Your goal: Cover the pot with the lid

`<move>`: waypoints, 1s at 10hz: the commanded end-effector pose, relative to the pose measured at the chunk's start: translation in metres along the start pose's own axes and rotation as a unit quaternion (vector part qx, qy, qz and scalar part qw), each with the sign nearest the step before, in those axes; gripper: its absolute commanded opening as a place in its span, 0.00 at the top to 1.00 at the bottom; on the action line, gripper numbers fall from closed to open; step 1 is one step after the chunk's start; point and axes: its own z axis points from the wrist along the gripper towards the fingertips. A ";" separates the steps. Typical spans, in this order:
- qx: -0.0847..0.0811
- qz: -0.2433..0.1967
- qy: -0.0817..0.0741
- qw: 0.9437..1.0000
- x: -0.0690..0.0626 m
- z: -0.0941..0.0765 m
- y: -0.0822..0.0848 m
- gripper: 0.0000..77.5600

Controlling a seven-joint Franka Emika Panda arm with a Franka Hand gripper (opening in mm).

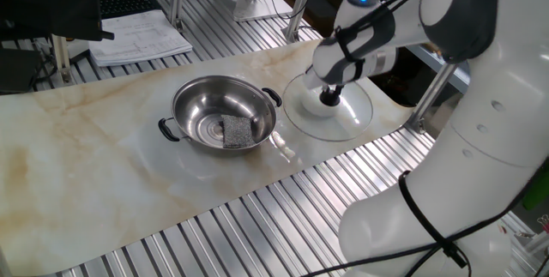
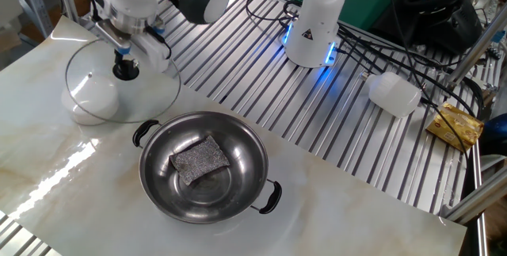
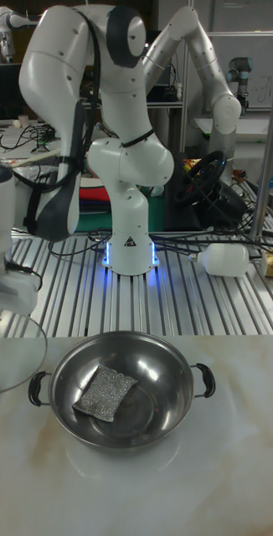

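The pot [image 1: 197, 105] is wide, shiny steel with two black side handles. It stands on the marble sheet with a grey scouring pad [image 1: 234, 130] inside. The clear glass lid [image 1: 350, 119] hangs a little above the table, beside the pot. My gripper [image 1: 329, 97] is shut on its black centre knob. In the other fixed view the gripper [image 2: 124, 64] holds the lid [image 2: 150, 89] behind and left of the pot [image 2: 238, 169]. The tall fixed view shows the pot [image 3: 162, 394] at centre. Only part of the lid [image 3: 15, 356] shows at its left edge.
A small white dome [image 2: 93, 101] lies under the lid. Behind the marble sheet a slatted metal table carries a white cylinder [image 2: 394, 93], a yellow packet [image 2: 455, 125] and the arm's base [image 2: 313, 30]. Papers [image 1: 137, 37] lie at the back.
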 end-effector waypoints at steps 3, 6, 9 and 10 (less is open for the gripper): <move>-0.004 0.002 0.024 1.000 -0.013 -0.043 0.004 0.99; -0.028 0.013 0.033 0.999 -0.016 -0.068 0.021 0.99; -0.050 0.020 0.038 0.998 -0.022 -0.077 0.046 0.99; -0.057 0.022 0.039 0.997 -0.025 -0.078 0.056 0.99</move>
